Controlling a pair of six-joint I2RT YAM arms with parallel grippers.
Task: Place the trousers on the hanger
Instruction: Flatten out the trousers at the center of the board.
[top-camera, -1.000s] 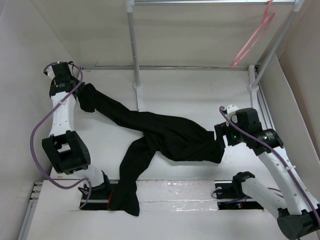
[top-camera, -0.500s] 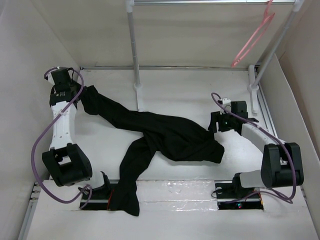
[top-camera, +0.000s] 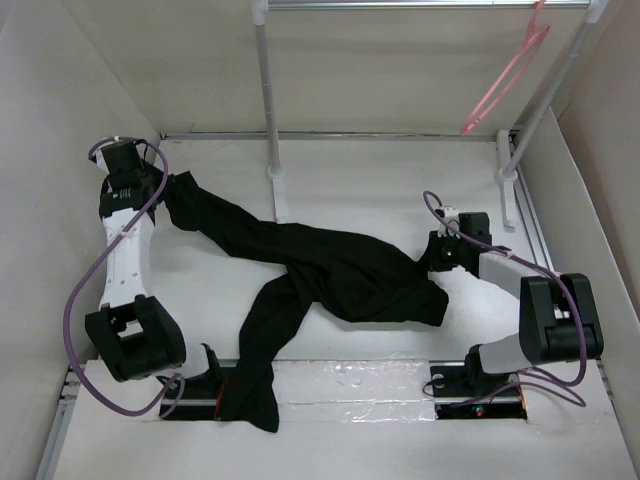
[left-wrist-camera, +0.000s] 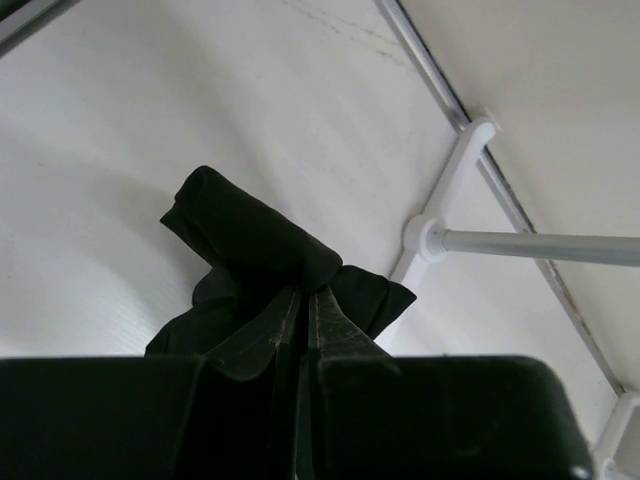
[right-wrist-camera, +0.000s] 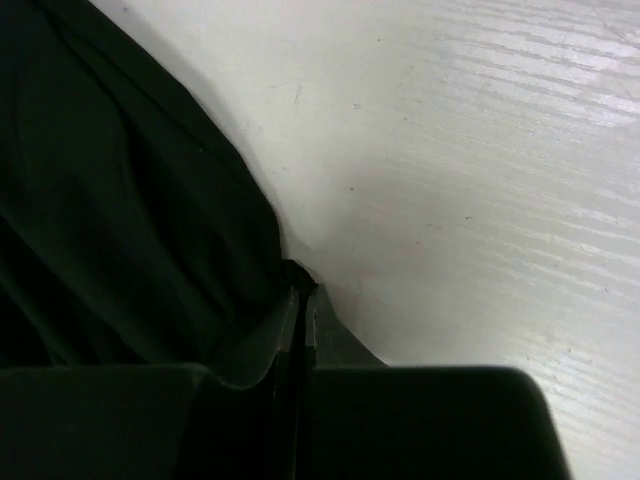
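The black trousers (top-camera: 330, 275) lie spread across the white table, one leg running to the back left, another trailing over the near edge. My left gripper (top-camera: 165, 192) is shut on the far-left end of the cloth; in the left wrist view the trousers (left-wrist-camera: 255, 240) bunch out past its fingertips (left-wrist-camera: 305, 295). My right gripper (top-camera: 428, 262) is shut on the right edge of the trousers (right-wrist-camera: 120, 220), a small pinch of cloth showing at the tips of the right gripper (right-wrist-camera: 300, 285). The pale-pink hanger (top-camera: 505, 80) hangs from the rack bar at the back right, apart from both grippers.
A white rack pole (top-camera: 268, 95) stands at the back centre on a foot, and a slanted pole (top-camera: 540, 110) rises at the back right. In the left wrist view a rack foot and horizontal tube (left-wrist-camera: 520, 243) lie close by. White walls enclose the table.
The right arm reached forward and lowered to the trousers' right edge, and its gripper shut on the cloth. The left gripper kept hold of its end of the trousers and barely moved.
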